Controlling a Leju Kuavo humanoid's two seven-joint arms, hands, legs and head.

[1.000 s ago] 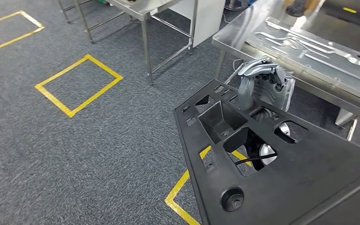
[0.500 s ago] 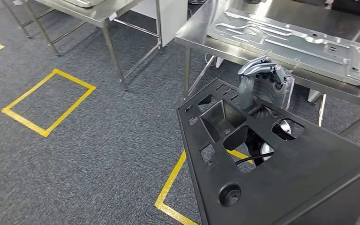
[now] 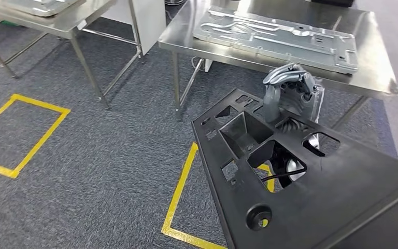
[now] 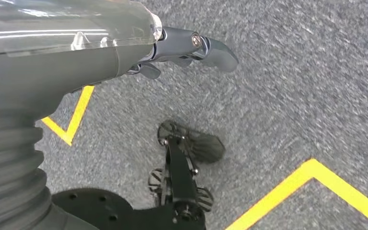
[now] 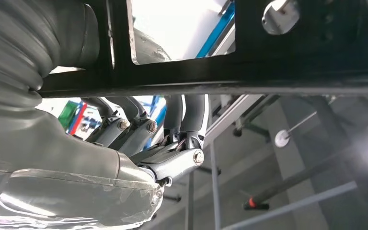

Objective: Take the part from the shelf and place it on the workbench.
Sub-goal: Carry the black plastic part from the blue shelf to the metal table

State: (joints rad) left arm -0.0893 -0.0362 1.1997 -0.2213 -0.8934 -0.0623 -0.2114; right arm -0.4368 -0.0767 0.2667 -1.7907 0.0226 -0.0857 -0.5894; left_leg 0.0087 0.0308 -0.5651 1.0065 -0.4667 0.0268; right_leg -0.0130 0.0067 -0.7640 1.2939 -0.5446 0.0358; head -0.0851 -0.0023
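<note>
Grey carpet [image 3: 83, 171] marked with yellow tape outlines [image 3: 179, 197] spreads under steel tables in the head view. On the nearer workbench [image 3: 373, 78] lies a flat silver stamped panel [image 3: 274, 33], and a second steel table [image 3: 57, 23] stands off to the left. Closer in, a large black part [image 3: 311, 187] with square cut-outs and a round hole is carried tilted, its far edge just short of the workbench's front edge. The right hand [image 3: 290, 96] grips that far edge, its fingers curled up and over the top face. From the left wrist, the left hand [image 4: 182, 48] hangs above the carpet [image 4: 292, 86] with nothing in it, its fingers lightly curled rather than closed on anything, and a corner of yellow tape [image 4: 311, 187] crosses the floor below it. From the right wrist, the dark fingers [image 5: 187, 112] hook up around a bar of the black part [image 5: 249, 72], their tips over its top face, while the ceiling pipes [image 5: 213, 187] and lights show blurred beyond.
</note>
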